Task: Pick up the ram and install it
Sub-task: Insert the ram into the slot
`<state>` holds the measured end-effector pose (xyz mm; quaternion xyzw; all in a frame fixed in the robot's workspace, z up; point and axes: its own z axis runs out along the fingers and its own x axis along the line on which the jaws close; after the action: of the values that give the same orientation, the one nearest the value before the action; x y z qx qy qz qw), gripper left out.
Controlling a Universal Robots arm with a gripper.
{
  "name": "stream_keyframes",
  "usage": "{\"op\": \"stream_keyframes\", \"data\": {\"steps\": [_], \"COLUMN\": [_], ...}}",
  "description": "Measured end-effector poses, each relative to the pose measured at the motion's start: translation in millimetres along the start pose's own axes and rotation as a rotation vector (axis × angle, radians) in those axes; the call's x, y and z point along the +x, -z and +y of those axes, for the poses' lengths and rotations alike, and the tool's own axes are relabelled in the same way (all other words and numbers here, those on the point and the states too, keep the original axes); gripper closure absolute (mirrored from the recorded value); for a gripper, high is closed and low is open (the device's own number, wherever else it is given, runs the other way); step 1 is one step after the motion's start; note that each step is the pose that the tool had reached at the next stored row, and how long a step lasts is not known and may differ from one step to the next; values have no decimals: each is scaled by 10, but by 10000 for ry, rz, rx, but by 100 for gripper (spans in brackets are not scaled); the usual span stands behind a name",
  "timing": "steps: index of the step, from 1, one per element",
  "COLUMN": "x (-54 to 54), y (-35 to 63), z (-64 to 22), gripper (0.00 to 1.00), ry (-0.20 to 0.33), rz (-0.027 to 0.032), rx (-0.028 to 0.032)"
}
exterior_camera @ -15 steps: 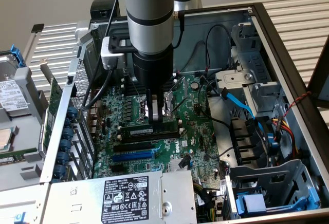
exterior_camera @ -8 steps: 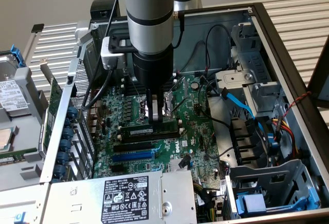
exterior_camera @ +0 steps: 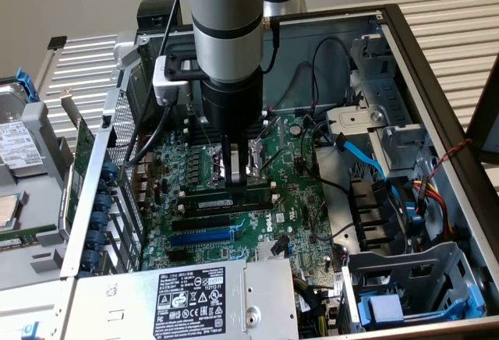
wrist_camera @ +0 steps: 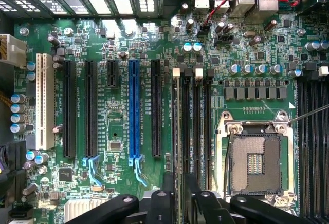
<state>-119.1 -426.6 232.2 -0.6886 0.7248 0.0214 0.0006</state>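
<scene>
My gripper (exterior_camera: 238, 182) reaches straight down into the open computer case over the motherboard (exterior_camera: 296, 200), beside the processor socket. In the wrist view, the gripper (wrist_camera: 178, 179) straddles the outermost of several black memory slots. The ram (wrist_camera: 177, 131) shows there edge-on as a thin grey-green strip standing in that slot. In the exterior view the ram (exterior_camera: 234, 196) is a low dark strip lying across the board just under the fingertips. The fingers (wrist_camera: 167, 188) stand apart, wider than the stick, one on each side of it.
The empty processor socket (wrist_camera: 255, 157) lies beside the memory slots, with black and blue expansion slots (wrist_camera: 134, 111) on the other side. A grey power supply (exterior_camera: 195, 297), a drive cage (exterior_camera: 405, 278) and loose blue cables (exterior_camera: 366, 161) crowd the case.
</scene>
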Motion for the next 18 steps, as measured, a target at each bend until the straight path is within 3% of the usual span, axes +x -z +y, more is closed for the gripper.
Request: {"op": "stream_keyframes", "data": {"steps": [1, 3, 4, 18], "x": [0, 0, 0, 0], "y": [0, 0, 0, 0], "z": [0, 0, 0, 0], "gripper": [68, 68, 62, 62], "ry": [0, 0, 0, 0], "rz": [0, 0, 0, 0], "rx": [0, 0, 0, 0]}}
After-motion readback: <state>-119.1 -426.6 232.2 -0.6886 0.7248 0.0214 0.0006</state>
